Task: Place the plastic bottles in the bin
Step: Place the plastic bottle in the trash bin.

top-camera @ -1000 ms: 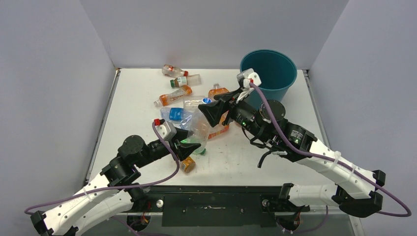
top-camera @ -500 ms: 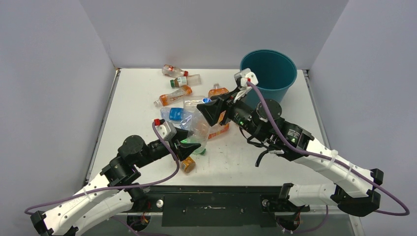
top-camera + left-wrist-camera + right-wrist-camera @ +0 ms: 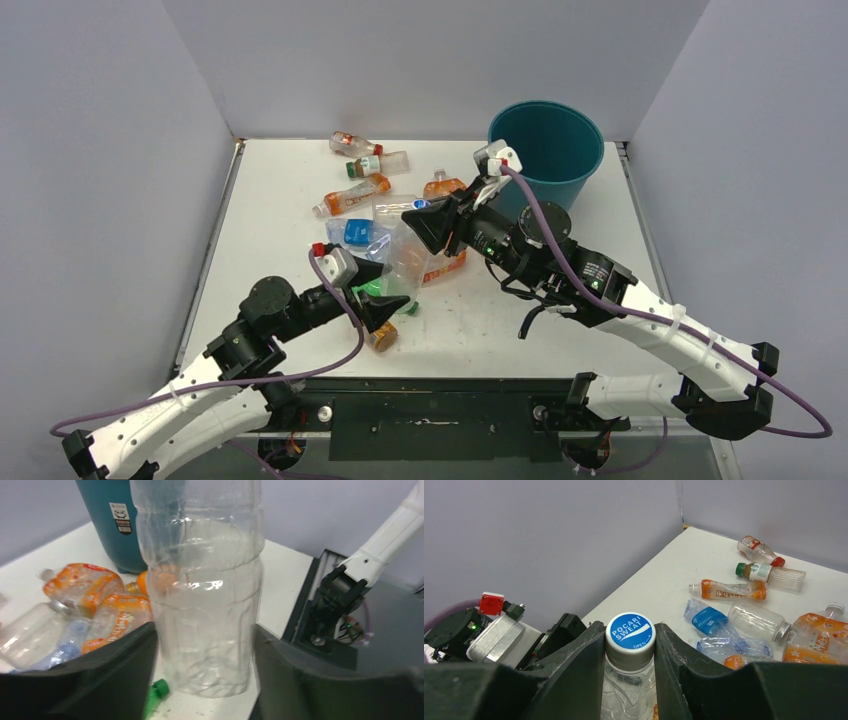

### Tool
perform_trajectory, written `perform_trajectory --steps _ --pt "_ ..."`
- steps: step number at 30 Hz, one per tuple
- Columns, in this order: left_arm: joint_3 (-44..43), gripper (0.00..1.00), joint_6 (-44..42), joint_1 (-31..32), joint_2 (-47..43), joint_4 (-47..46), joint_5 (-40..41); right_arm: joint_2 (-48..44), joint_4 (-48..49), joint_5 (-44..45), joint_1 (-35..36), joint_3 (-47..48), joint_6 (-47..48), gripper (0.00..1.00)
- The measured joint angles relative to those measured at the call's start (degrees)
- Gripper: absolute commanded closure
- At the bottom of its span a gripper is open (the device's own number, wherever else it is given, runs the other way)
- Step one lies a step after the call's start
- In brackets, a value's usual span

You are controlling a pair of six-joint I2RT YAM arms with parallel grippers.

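A large clear bottle (image 3: 406,256) with a blue-and-white cap (image 3: 630,630) is held tilted above the middle of the table. My right gripper (image 3: 419,212) is shut on that cap (image 3: 630,636). My left gripper (image 3: 385,298) is open, its fingers either side of the bottle's base (image 3: 205,655) with hardly any gap. The teal bin (image 3: 545,140) stands at the back right, its stickered side (image 3: 107,525) showing in the left wrist view. Several small bottles lie behind: one red-capped (image 3: 355,143), one green-capped (image 3: 378,163), one orange-labelled (image 3: 350,196), one blue-labelled (image 3: 355,232).
Crushed orange-labelled bottles (image 3: 443,187) lie between the held bottle and the bin. A small orange bottle (image 3: 380,335) lies by the table's near edge, and a green-capped bottle (image 3: 157,690) lies under my left fingers. Grey walls enclose the table on three sides.
My left gripper's jaws have spread apart at the base of the large bottle. The right gripper has closed on the cap.
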State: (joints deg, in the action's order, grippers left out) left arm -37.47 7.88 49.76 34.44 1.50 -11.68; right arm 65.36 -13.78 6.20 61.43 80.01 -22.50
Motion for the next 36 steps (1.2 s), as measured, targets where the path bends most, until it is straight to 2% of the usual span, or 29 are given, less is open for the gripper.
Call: perform_trajectory --steps 1,7,13,21,27,30,36 --pt "0.1 0.02 0.0 0.0 -0.2 0.0 0.1 0.0 0.0 0.0 0.0 0.0 0.0 0.95" --pt "0.5 0.04 0.4 0.0 -2.3 -0.5 2.1 0.0 -3.9 2.5 -0.3 1.0 1.9 0.95" --pt "0.9 0.04 0.4 0.0 -5.4 -1.5 5.9 -0.1 -10.1 12.2 -0.3 9.3 8.0 0.95" --pt "3.5 0.04 0.3 0.0 -10.3 -2.8 13.3 -2.8 -3.5 26.8 -0.3 10.7 19.3 0.95" --pt "3.8 0.04 0.2 0.0 -10.7 -3.0 18.9 3.1 2.3 33.1 -1.3 17.4 25.9 0.95" --pt "3.8 0.04 0.2 0.0 -10.7 -3.0 20.2 7.3 3.1 32.4 -5.4 21.4 25.8 0.95" --pt "3.8 0.04 0.2 0.0 -10.6 -3.0 22.2 14.4 2.2 26.1 -26.3 27.6 16.9 0.95"
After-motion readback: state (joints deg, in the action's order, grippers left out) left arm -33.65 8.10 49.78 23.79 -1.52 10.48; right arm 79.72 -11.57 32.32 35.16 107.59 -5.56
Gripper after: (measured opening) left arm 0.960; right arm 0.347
